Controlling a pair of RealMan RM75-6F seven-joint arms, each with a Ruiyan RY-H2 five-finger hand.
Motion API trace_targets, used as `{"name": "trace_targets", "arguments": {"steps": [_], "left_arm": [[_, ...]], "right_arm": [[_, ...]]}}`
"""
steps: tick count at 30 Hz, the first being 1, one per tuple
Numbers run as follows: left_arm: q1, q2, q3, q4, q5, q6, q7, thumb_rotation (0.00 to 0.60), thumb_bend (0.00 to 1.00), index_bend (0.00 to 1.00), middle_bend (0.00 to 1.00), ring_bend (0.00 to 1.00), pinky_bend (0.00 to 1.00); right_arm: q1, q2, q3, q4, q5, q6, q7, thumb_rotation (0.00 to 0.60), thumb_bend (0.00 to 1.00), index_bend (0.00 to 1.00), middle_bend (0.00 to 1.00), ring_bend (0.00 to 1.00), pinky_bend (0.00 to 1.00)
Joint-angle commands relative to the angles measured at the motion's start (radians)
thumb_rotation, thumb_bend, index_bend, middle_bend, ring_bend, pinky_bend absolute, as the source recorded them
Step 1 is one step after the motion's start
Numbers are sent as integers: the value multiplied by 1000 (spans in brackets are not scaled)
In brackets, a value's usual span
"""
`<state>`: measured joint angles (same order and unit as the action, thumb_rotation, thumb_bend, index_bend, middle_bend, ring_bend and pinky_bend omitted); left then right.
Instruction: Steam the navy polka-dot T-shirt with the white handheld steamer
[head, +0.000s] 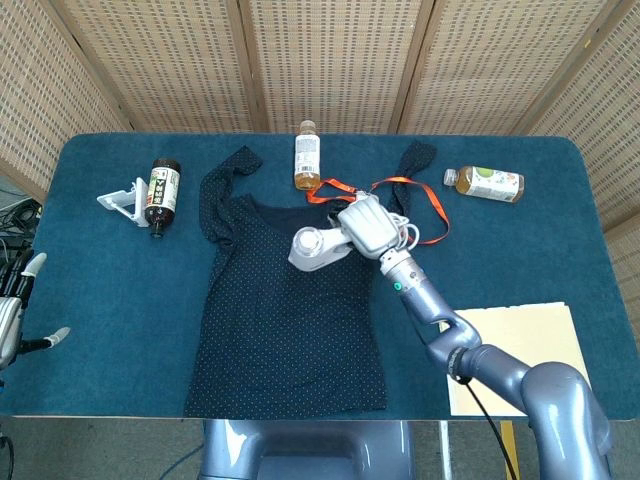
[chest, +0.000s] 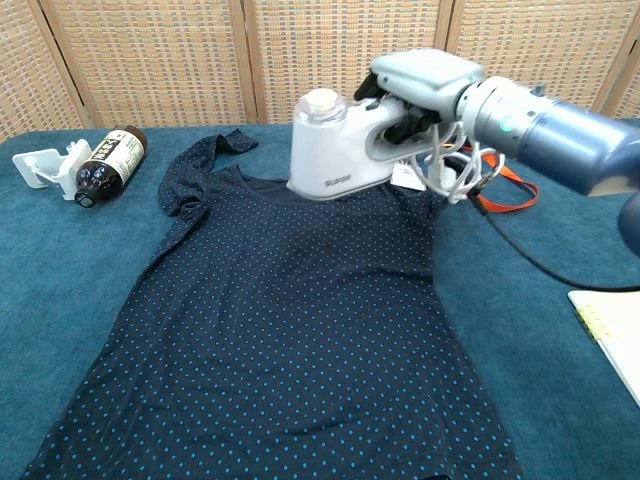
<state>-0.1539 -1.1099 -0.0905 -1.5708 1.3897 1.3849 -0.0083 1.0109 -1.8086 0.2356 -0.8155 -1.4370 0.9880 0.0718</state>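
The navy polka-dot T-shirt (head: 285, 300) (chest: 280, 330) lies flat in the middle of the blue table. My right hand (head: 370, 225) (chest: 420, 85) grips the handle of the white handheld steamer (head: 318, 246) (chest: 335, 150), which hovers over the shirt's upper chest near the collar, its cord (chest: 450, 175) trailing to the right. Only the fingers and part of the palm of my left hand (head: 20, 310) show at the far left edge of the head view, spread apart and holding nothing.
A dark bottle (head: 163, 192) and a white clip stand (head: 120, 200) lie at the left. Two tea bottles (head: 308, 155) (head: 485, 182) rest at the back. An orange lanyard (head: 400, 200) lies by the collar. A yellow notepad (head: 520, 350) sits front right.
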Motion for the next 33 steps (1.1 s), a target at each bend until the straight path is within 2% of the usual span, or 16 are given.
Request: {"name": "trace_targets", "arguments": {"steps": [1, 4, 10, 16, 25, 33], "left_arm": [[-2, -1, -1, 4, -4, -5, -2, 600, 0, 0, 0, 0, 0], [-4, -3, 0, 9, -7, -10, -4, 600, 0, 0, 0, 0, 0], [-7, -5, -2, 19, -17, -22, -10, 600, 0, 0, 0, 0, 0], [-9, -3, -3, 18, -20, -24, -11, 600, 0, 0, 0, 0, 0], [-8, -4, -2, 15, -18, -19, -9, 600, 0, 0, 0, 0, 0], [-6, -5, 1, 10, -13, -13, -2, 600, 0, 0, 0, 0, 0]], "right_arm": [[40, -79, -8, 25, -1, -35, -27, 600, 1000, 819, 666, 760, 970], [60, -143, -17, 72, -10, -42, -27, 600, 1000, 821, 670, 765, 970], [65, -268, -41, 182, -39, 14, -60, 600, 1000, 822, 671, 766, 970], [63, -349, -68, 296, -62, 33, -35, 600, 1000, 822, 671, 766, 970], [30, -392, -116, 408, -94, 46, 16, 600, 1000, 824, 671, 766, 970], [1, -375, -147, 461, -110, 33, 29, 600, 1000, 824, 672, 766, 969]]}}
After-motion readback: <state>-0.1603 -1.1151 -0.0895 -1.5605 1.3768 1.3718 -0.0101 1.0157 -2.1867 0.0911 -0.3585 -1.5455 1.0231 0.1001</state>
